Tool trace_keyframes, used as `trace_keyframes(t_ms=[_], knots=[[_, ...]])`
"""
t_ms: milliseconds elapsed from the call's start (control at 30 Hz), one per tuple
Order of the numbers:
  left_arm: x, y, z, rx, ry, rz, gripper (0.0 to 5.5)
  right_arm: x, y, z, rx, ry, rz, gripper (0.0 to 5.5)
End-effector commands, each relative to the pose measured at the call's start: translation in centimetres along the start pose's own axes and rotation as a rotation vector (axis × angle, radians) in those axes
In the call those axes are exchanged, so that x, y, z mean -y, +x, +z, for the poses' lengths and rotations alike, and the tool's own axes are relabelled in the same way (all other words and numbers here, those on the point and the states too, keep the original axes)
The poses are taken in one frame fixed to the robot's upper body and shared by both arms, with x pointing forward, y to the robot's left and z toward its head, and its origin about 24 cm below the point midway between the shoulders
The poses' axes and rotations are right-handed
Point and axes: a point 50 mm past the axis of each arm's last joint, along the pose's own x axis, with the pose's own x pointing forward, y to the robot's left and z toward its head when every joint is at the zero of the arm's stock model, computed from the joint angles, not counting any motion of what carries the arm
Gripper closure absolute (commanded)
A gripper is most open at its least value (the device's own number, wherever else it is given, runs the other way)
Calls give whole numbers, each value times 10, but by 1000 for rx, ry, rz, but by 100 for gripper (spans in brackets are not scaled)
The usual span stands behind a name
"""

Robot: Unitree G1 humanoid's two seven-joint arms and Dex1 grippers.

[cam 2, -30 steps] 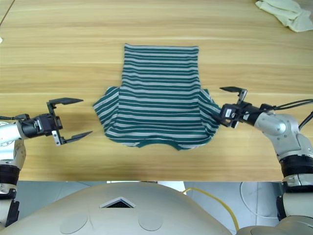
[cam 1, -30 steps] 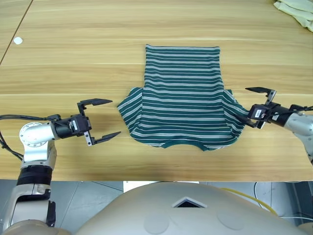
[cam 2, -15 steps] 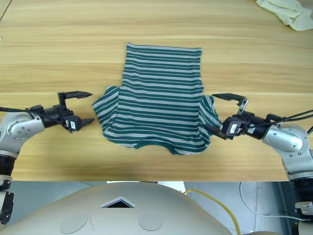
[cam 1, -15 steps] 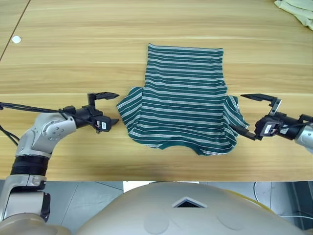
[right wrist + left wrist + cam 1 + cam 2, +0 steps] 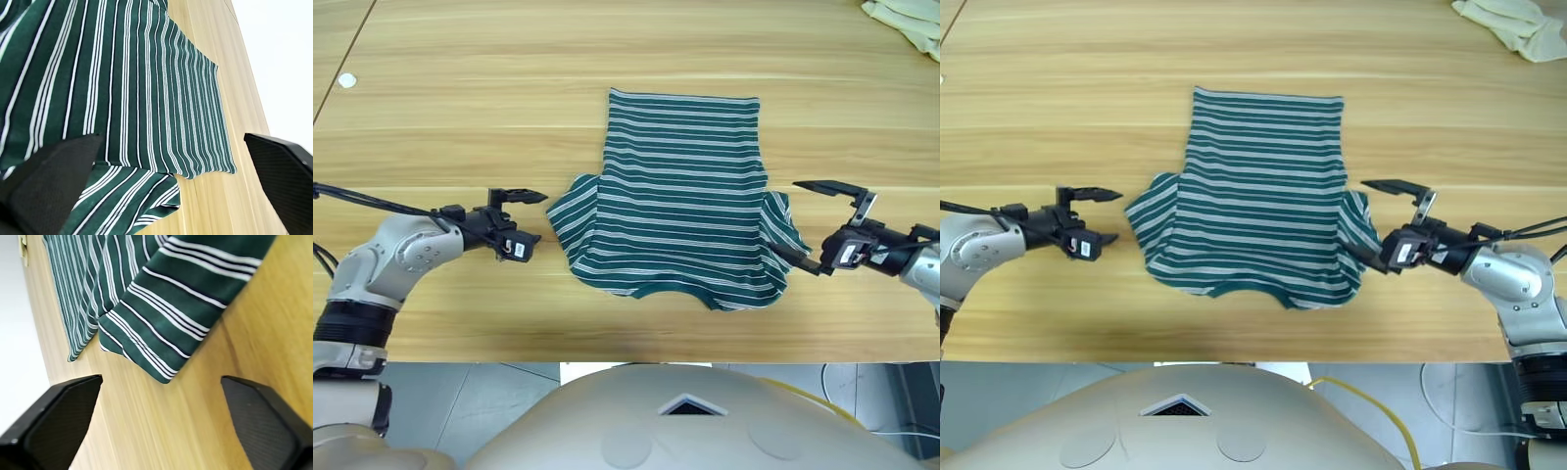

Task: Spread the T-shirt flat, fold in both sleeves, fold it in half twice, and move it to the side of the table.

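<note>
A dark green T-shirt (image 5: 683, 186) with white stripes lies in the middle of the wooden table (image 5: 460, 117), collar toward the near edge and both sleeves bunched against the body. My left gripper (image 5: 538, 217) stands open on the table just left of the left sleeve (image 5: 186, 328), a small gap away from its edge. My right gripper (image 5: 786, 217) is open at the right sleeve (image 5: 1359, 220); its lower finger (image 5: 795, 257) hovers over the sleeve's edge and the upper one hangs above it. The right wrist view looks along the shirt's body (image 5: 146, 98) between the two open fingers.
A crumpled cream cloth (image 5: 906, 22) lies at the far right corner. A small white disc (image 5: 348, 80) sits at the far left. The near table edge runs just below both arms. Bare wood stretches left, right and behind the shirt.
The left gripper has moved right, up to the left sleeve. The right gripper shifted a little toward the near edge and back in at the right sleeve, still open.
</note>
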Motion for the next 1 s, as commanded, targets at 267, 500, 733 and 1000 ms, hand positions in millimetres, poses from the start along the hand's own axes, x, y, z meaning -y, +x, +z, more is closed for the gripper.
trace_keyframes(t_ms=[267, 500, 733, 1000], knots=[[-5, 17, 4, 34, -10, 10, 268, 2, 7, 2, 14, -5, -6, 10], [-10, 21, -2, -19, 11, 26, 268, -1, 8, 4, 23, -5, 1, 10], [-9, 22, -4, -33, 12, 25, 268, -2, 7, 4, 23, -6, 1, 10], [-10, 25, -2, -26, 16, 22, 362, -3, 8, 4, 20, -3, 5, 10]])
